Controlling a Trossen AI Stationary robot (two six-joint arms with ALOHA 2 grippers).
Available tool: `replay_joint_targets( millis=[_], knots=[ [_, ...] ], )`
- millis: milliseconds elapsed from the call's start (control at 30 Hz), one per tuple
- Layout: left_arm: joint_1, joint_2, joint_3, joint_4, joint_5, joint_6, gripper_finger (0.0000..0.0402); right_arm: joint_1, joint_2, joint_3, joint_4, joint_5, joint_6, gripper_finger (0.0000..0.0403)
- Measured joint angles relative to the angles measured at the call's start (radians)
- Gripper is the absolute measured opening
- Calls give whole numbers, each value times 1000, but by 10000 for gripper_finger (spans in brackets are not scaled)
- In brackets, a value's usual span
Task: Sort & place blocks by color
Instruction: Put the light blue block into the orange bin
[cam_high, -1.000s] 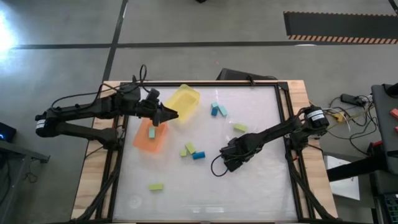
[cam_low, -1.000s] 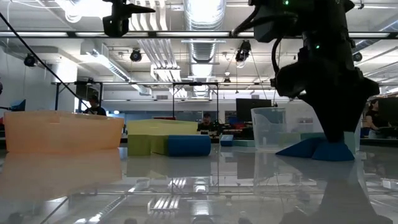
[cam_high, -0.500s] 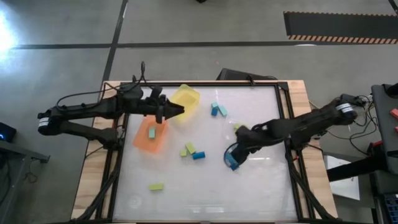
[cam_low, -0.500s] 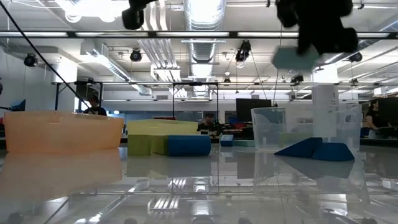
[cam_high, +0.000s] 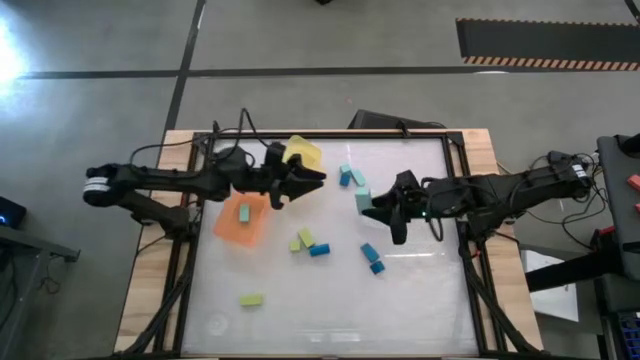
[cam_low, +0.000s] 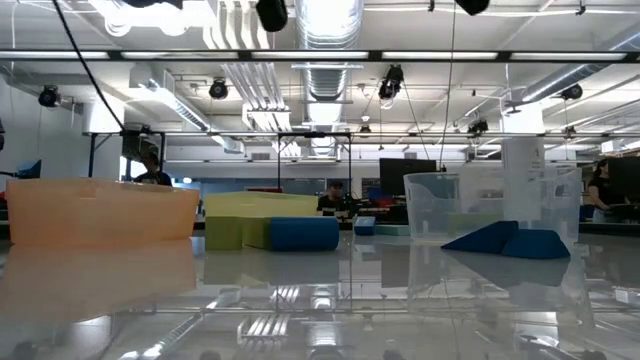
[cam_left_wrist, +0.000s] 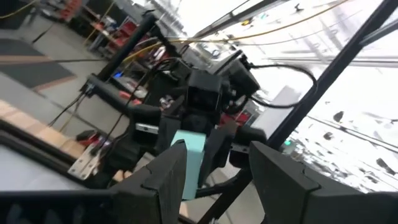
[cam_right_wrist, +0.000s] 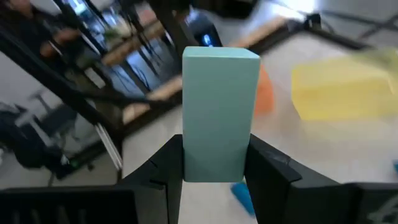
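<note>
My right gripper (cam_high: 370, 204) hangs above the table's middle right, shut on a light teal block (cam_right_wrist: 221, 93), which also shows in the high view (cam_high: 363, 199). My left gripper (cam_high: 318, 181) is open and empty above the near edge of the yellow bin (cam_high: 298, 156). It faces the right gripper, which shows with its block in the left wrist view (cam_left_wrist: 187, 163). Two dark blue blocks (cam_high: 372, 258) lie on the table near the right gripper. Loose yellow-green, teal and blue blocks (cam_high: 308, 243) lie mid-table. One light teal block (cam_high: 244, 213) lies in the orange bin (cam_high: 232, 228). My right gripper pinches the teal block between its two fingers (cam_right_wrist: 166, 167), on two opposite long sides near one end (cam_right_wrist: 211, 163). The fingers come from the table's right and point toward its left. Most of the block stands out past the fingertips, lifted clear of the table.
Three teal and blue blocks (cam_high: 350, 177) lie near the far edge, and one yellow-green block (cam_high: 251, 299) lies near the front left. In the low view a clear container (cam_low: 490, 205) stands behind the dark blue blocks (cam_low: 510, 241). A black frame (cam_high: 455, 180) edges the table.
My right gripper has risen from beside the two dark blue blocks, taking the teal block up clear of the table, and gone toward the far edge. The dark blue blocks stay on the table. My left gripper has moved toward the table's right, from over the orange bin's far edge to beside the yellow bin.
</note>
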Motion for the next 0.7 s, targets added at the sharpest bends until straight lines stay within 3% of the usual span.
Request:
replay_joint_targets(
  millis=[400, 700],
  knots=[
    [-33, 220, 140, 79, -8, -2, 160, -54, 0, 0, 110, -30, -7, 121],
    [-44, 268, 198, 78, -26, 23, 160, -73, -4, 0, 107, -44, 18, 121]
  ],
)
